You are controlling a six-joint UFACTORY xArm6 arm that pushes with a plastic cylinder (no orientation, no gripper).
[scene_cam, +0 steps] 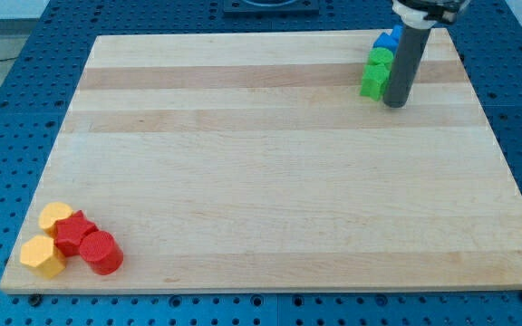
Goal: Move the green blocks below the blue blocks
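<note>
Two green blocks sit near the view's top right on the wooden board: one (373, 82) lower, the other (380, 60) just above it, touching. A blue block (387, 41) lies right above the upper green one, and a second blue piece (396, 33) is mostly hidden behind the rod. My tip (395, 103) rests on the board just to the right of the lower green block, close to or touching it. The dark rod rises in front of the blue blocks' right side.
At the view's bottom left a cluster: a yellow block (55, 215), a red star-like block (74, 233), a red cylinder (101, 253) and a yellow hexagonal block (42, 255). The wooden board (270, 181) lies on a blue pegboard table.
</note>
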